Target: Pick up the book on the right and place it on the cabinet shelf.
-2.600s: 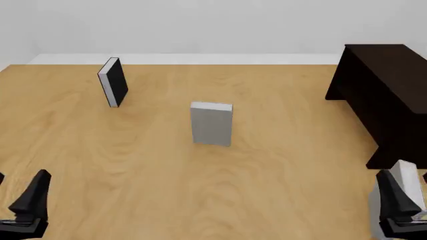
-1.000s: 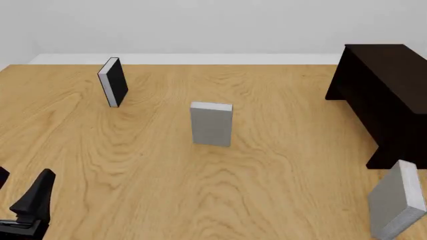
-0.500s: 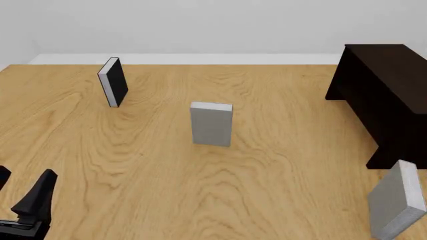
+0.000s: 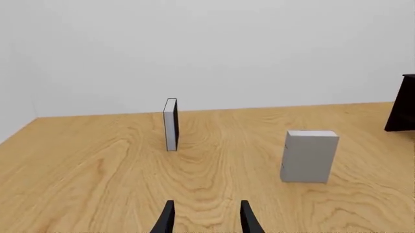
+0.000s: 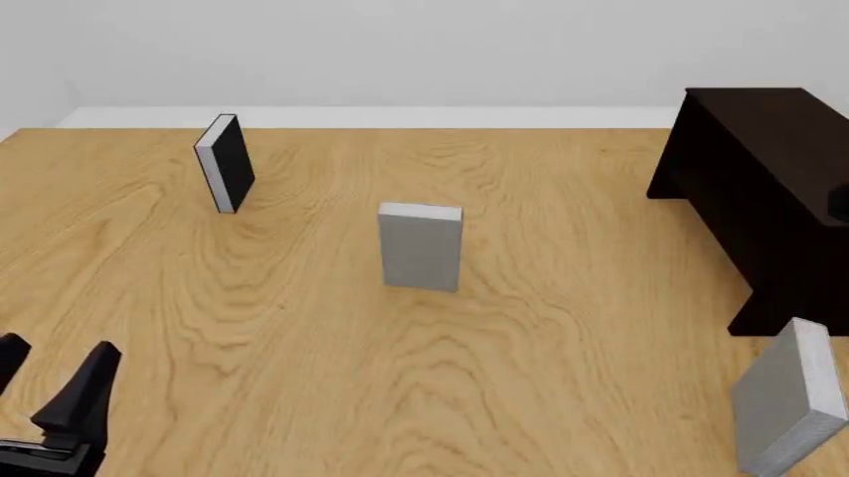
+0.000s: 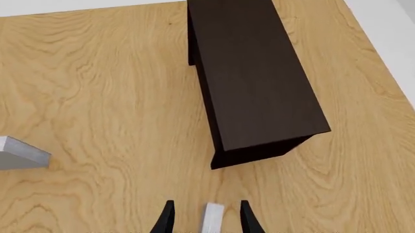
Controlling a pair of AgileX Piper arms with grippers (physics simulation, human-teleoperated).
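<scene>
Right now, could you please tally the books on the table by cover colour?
Plain light-grey hardcover books: 2 (middle of the table; near right by the dark wooden cabinet)
Black-covered book: 1
Total: 3 books

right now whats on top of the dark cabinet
Nothing: the cabinet top is bare in the right wrist view. Its inner shelf is hidden under that top. The book stands on the table beside it.

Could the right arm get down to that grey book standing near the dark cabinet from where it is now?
Probably yes. The right tool hangs open above the book, whose top edge shows between its fingers, and the cabinet stands apart.
</scene>
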